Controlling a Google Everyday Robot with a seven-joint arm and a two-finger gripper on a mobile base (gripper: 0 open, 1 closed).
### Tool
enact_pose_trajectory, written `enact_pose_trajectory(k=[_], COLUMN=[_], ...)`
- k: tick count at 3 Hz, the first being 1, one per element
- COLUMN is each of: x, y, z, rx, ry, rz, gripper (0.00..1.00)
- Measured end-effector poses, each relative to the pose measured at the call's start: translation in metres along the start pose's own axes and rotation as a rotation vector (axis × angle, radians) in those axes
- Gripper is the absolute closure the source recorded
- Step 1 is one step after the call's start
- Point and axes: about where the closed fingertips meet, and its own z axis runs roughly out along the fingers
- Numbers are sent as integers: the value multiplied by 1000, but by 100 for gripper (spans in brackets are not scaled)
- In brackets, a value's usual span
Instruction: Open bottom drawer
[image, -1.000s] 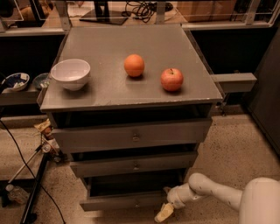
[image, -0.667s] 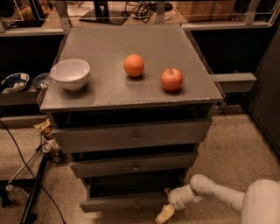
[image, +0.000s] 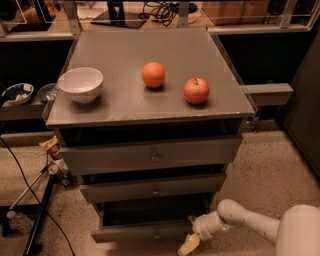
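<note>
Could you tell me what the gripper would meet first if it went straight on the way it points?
The gripper, low at the right end of the bottom drawer, points down and left; it would probably meet the floor first, though depth is unclear.

Bowl (image: 80, 84) left, orange (image: 153, 74) centre, apple (image: 196, 90) right on cabinet (image: 150, 40), gripper (image: 190, 245) beside bottom drawer (image: 145, 231)
</note>
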Motion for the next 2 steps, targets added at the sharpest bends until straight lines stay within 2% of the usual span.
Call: enact_pose_trajectory(k=[2], x=[-1], y=[2], z=[-1], rx=[-8], ry=[-5], rz=[0], gripper=[0])
